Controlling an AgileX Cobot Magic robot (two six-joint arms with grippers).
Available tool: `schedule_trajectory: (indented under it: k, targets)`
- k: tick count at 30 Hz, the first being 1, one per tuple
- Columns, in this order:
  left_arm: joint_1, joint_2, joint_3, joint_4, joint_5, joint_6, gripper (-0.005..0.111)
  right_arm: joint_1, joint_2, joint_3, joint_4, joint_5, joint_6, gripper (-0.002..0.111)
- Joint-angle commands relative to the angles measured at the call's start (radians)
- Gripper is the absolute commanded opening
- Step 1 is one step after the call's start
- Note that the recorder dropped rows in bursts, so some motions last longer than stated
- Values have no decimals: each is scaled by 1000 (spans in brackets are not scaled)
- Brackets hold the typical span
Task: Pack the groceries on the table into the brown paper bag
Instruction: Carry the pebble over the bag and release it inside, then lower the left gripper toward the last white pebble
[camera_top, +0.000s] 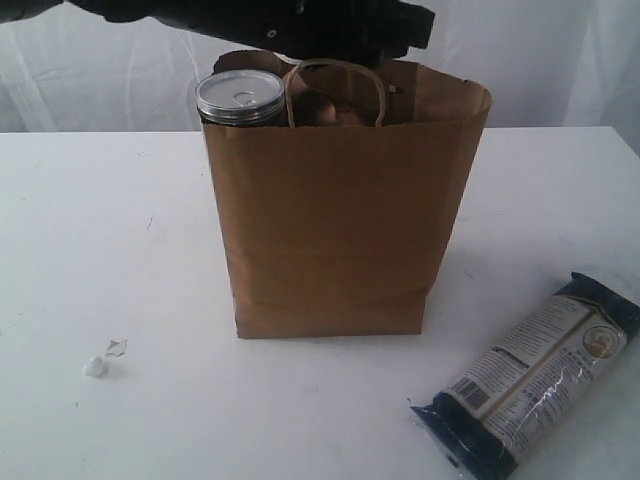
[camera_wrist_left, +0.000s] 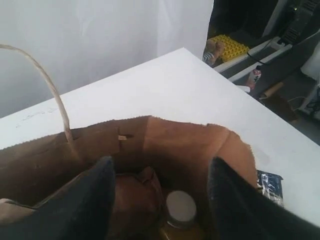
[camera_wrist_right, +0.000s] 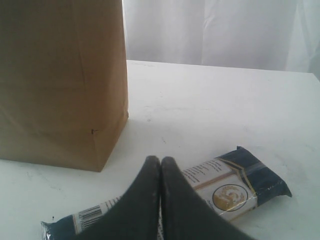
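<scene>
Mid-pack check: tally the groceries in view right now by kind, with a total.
Can: 1, silver pull-tab can, at the rim of the brown paper bag
Bottle: 1, white-capped bottle, inside the bag
Pouch: 1, brown pouch, inside the bag
Packet: 1, long dark-blue packet, on the table
Total: 4

Bottle in bag; packet on table
</scene>
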Motion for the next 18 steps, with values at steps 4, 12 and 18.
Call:
schedule_trajectory:
  k: [4,12,18]
  targets:
    - [7,-139,-7,0,25,-19,54,-9,-4,5,1,-2,4,0]
    - [107,-380,-7,115,255,-19,50,-9,-4,5,1,-2,4,0]
    - [168,-514,-7,252,433,-22,27,-9,-4,5,-1,-2,4,0]
